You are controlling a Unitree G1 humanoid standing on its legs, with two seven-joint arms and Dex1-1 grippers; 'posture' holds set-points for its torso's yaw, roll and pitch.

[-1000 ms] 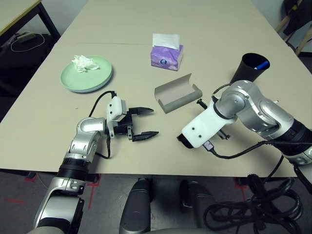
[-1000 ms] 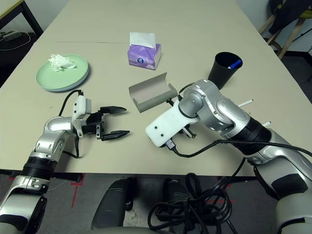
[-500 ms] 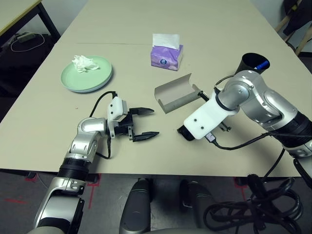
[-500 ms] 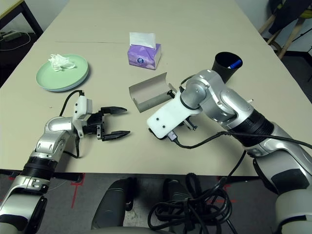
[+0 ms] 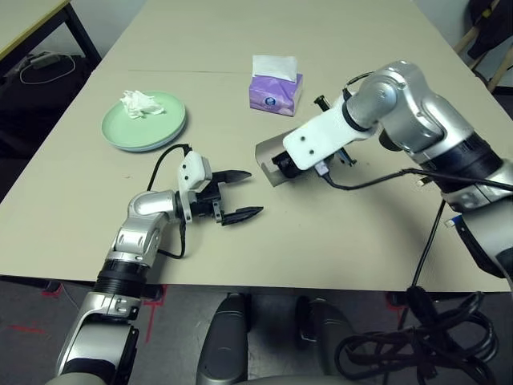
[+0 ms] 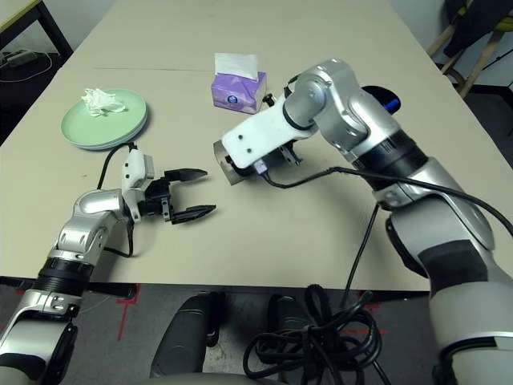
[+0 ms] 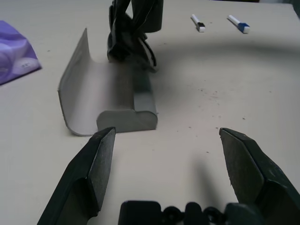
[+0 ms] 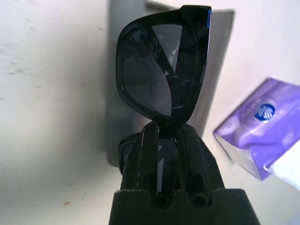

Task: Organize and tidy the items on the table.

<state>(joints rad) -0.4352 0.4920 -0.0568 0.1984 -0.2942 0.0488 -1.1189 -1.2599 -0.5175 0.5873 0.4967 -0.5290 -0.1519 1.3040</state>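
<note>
Holding the sunglasses point(image 8: 161, 75) pinched between pressed-together fingers, our right gripper point(image 8: 164, 136) hangs over the open grey case point(image 7: 110, 96), pointing steeply down at it. The case lies near the middle of the table point(image 5: 337, 241), its lid standing up and its tray bare; the glasses are above it, and we cannot tell if they touch the lining.

Toward the far left of the table sits the green plate point(image 5: 144, 122) with a crumpled tissue point(image 5: 140, 103) on its far part. A blue rim shows under the green, so a second plate seems stacked beneath. The black cup point(image 6: 383, 102) stands toward the right edge, mostly hidden behind our right arm, with something blue inside. A purple tissue box point(image 5: 275, 87) stands just beyond the case, apart from it. Two pens point(image 7: 197, 22) lie on the bare top past the case in the left wrist view.

The near part of the table, between the case and the near edge, is open, as is the whole far end.

Our left gripper point(image 5: 237, 193) rests low near the near edge, roughly level, its two fingers spread wide and holding nothing, aimed toward the case.
</note>
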